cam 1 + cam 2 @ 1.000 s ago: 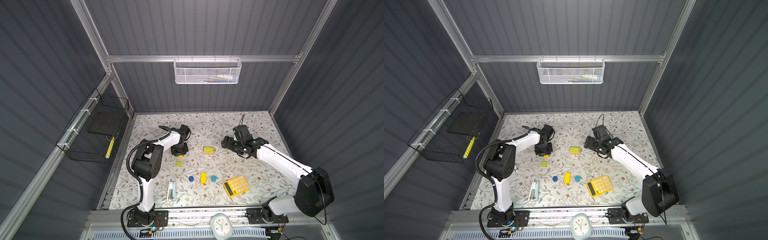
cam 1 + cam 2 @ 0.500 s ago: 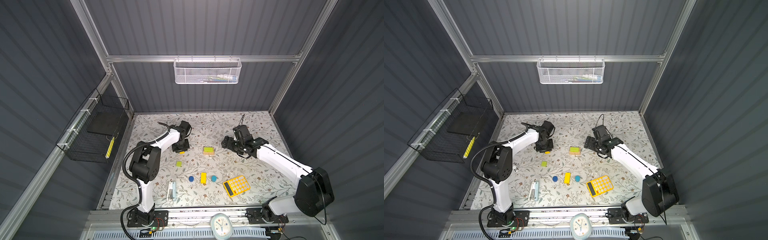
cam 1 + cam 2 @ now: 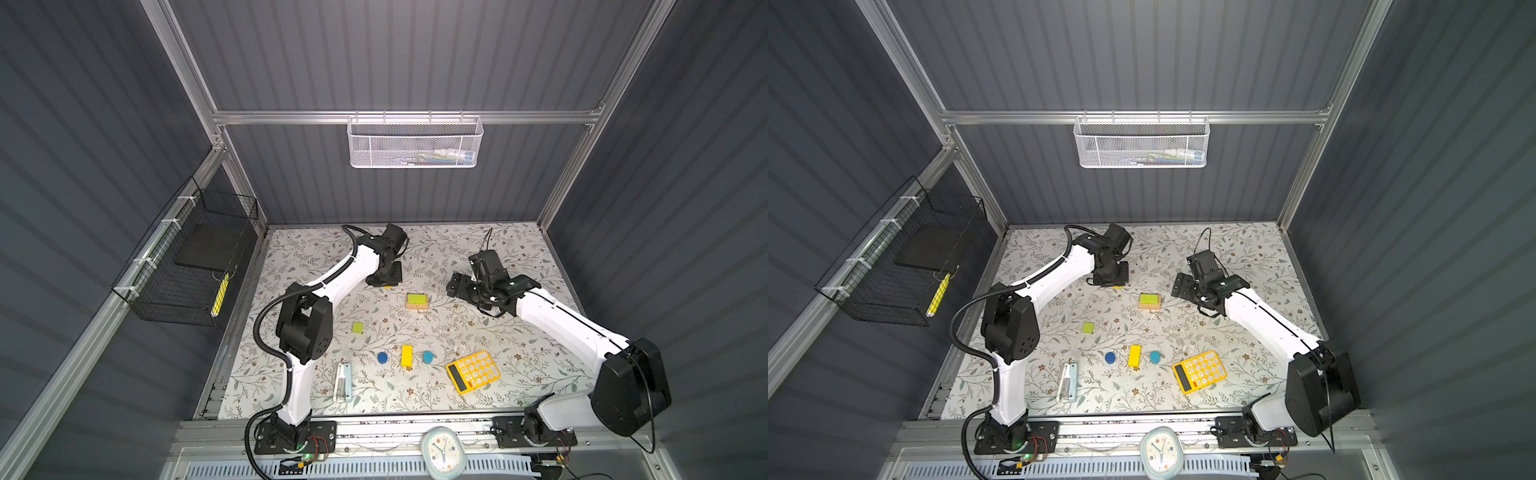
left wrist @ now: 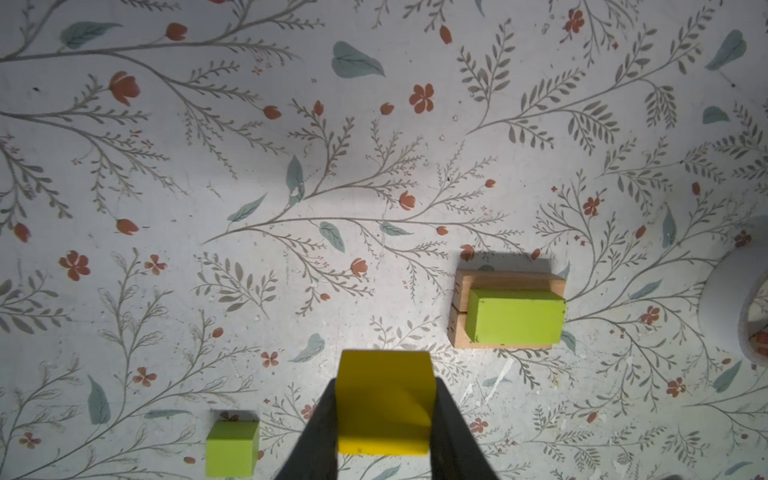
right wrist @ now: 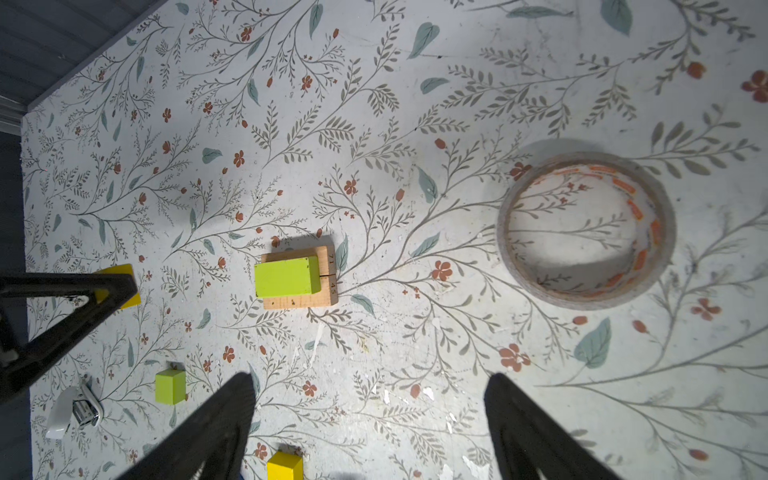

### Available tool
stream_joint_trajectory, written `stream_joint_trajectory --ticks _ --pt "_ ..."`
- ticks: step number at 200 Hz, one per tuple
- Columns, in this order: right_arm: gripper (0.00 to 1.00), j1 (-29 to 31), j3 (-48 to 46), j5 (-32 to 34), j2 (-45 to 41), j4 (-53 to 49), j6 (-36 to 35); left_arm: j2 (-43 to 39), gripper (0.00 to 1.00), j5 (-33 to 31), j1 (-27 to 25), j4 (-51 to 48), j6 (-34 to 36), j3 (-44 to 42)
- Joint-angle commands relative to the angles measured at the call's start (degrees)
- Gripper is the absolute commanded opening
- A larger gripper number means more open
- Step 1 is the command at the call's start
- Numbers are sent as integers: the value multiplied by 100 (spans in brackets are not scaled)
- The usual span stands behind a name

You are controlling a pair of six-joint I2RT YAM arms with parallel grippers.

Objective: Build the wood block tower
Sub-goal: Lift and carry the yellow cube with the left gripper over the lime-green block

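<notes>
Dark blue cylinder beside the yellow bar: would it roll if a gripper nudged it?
Probably not: the dark blue cylinder shows its round face upward, so it likely stands on end and slides. It looks short, so tipping seems unlikely.

Even overhead light, soft short shadows, sharp focus, wide-angle edge distortion

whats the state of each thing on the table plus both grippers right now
left gripper, jaws shut on yellow cube
right gripper, jaws open, empty
lime-green bar, lying flat atop tan bars
tan bars, flat, side by side
lime-green cube, loose, unstacked
yellow bar, flat between blue cylinders
blue cylinders, on end, unstacked
tape roll, lying flat
calculator, keys up
</notes>
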Motion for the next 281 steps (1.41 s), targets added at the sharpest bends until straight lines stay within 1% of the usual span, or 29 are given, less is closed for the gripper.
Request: stream_joint_trajectory --ticks 1,38,130,204,281 --pt "89 -51 7 169 -170 -186 -77 216 0 64 -148 -397 127 365" --pt "90 -159 -83 193 -276 -267 -81 487 0 73 -348 -534 146 738" --pt "90 -362 -379 130 -562 -235 -107 1045 0 43 -564 -870 35 1449" --pt "91 -457 -573 98 -676 -180 -161 1335 0 5 -655 -991 -135 1724" --pt "90 -551 -734 -8 -773 -108 -176 1540 0 12 -726 -904 -205 1774"
